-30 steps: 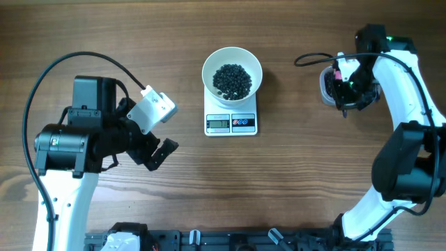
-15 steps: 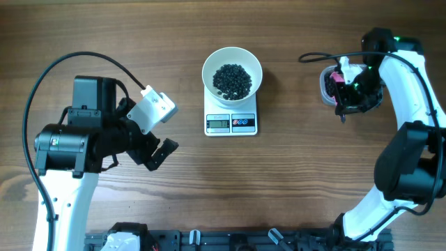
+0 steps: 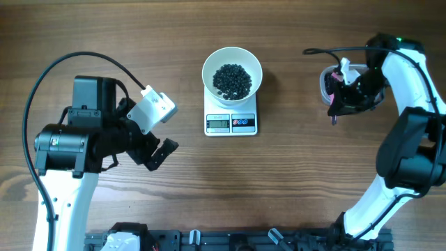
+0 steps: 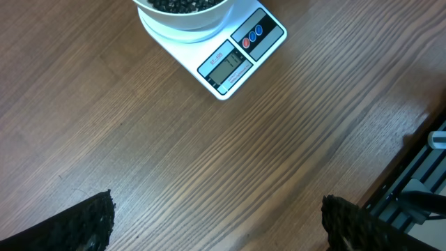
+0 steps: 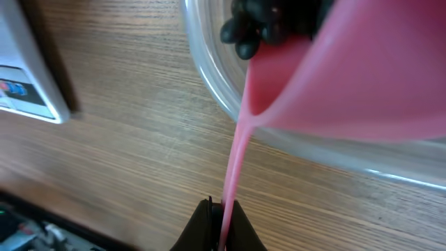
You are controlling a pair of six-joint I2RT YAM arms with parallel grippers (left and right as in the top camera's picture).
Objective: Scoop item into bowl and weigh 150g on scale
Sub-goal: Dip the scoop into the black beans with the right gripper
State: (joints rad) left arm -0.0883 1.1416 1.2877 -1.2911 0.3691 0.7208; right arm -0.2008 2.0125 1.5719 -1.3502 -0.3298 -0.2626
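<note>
- The white bowl [image 3: 232,63] sits on the scale [image 3: 231,123], covering its platform. The display edge pokes out at 6 o'clock.
- Black beans [image 3: 232,80] lie heaped in the bowl's middle; more show in the clear tub [image 5: 209,77].
- The bench [image 3: 279,181] is bare wood on all sides of the scale.
- The left claw [image 4: 219,223] is spread wide above the bench, at 8 o'clock from the scale.
- The right claw [image 5: 221,219] pinches the pink scoop [image 5: 362,77] by its thin handle, bowl end over the tub, at 3 o'clock from the bowl.
- From overhead the right arm hides most of the tub.
- The scale's digits are too small to read.
</note>
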